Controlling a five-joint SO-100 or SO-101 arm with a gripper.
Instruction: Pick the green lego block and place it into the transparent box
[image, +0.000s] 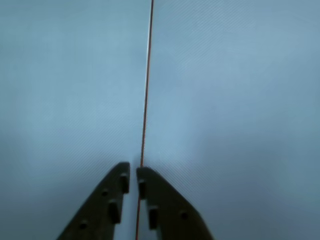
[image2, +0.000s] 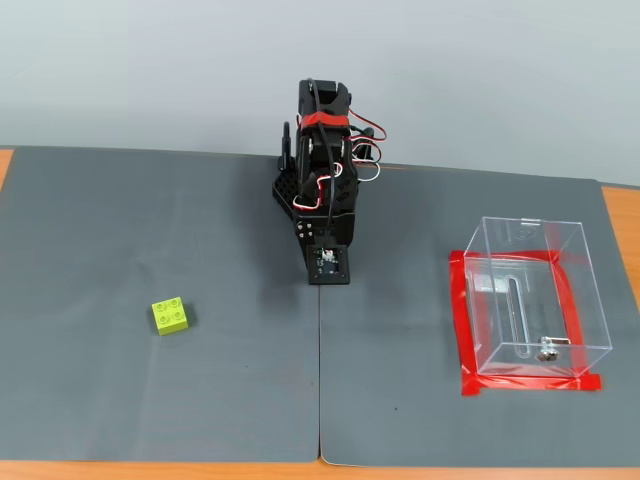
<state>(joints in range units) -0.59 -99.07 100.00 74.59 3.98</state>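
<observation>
Your hand (image: 133, 172) is empty, its fingers nearly together, over the grey mat (seam beneath). The green lego block (image2: 171, 316) sits left on the desk (image2: 620, 215), the transparent box (image2: 533, 297) far right.

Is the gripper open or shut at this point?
Shut and empty: in the wrist view the gripper has its fingertips almost touching, nothing between them.

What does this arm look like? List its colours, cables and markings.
The arm is black plastic, with a red band near its top, red and white cables looping off its side, and a small camera module below. In the wrist view the gripper has two dark tapered jaws with small raised bumps.
</observation>
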